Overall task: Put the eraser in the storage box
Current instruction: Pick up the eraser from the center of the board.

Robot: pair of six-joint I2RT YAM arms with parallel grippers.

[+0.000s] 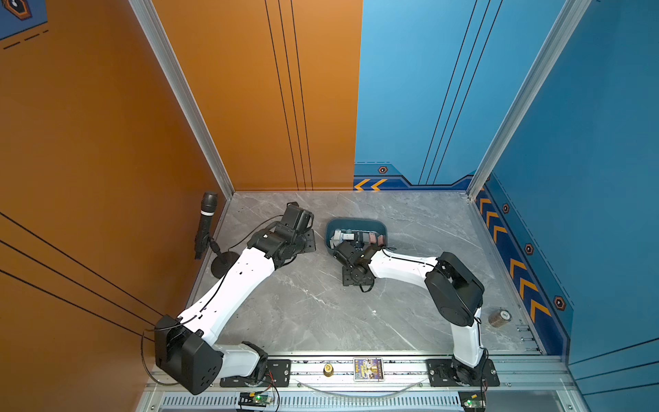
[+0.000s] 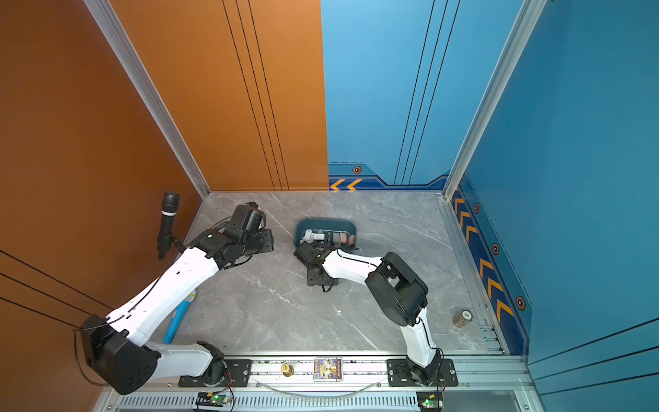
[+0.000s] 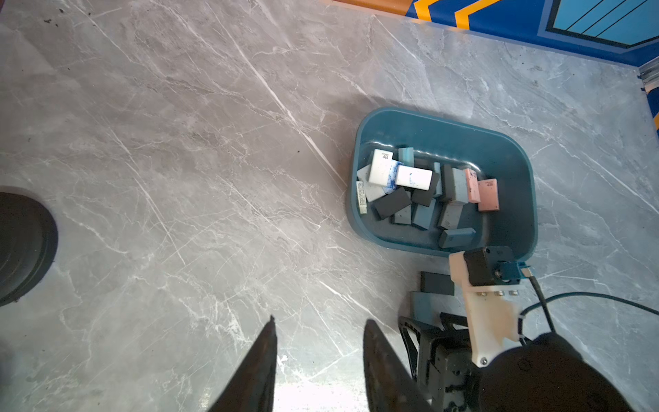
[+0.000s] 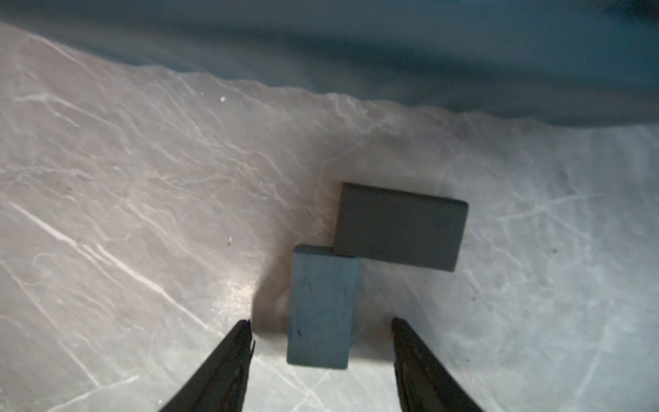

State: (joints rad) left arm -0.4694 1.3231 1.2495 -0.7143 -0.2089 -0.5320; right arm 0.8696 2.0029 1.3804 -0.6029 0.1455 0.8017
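Two flat slabs touch: blue eraser (image 4: 321,306) between spread right jaws, ungripped, dark grey eraser (image 4: 399,226) beyond; left jaws parted, empty.

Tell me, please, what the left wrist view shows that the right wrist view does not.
Only the left wrist view shows the inside of the storage box, with its pile of white, pink, blue and dark erasers, and the open, empty left claw. The right wrist view shows the right claw from closer up, open astride the blue eraser without touching it. Both show that blue eraser and the dark eraser on the table beside the box.
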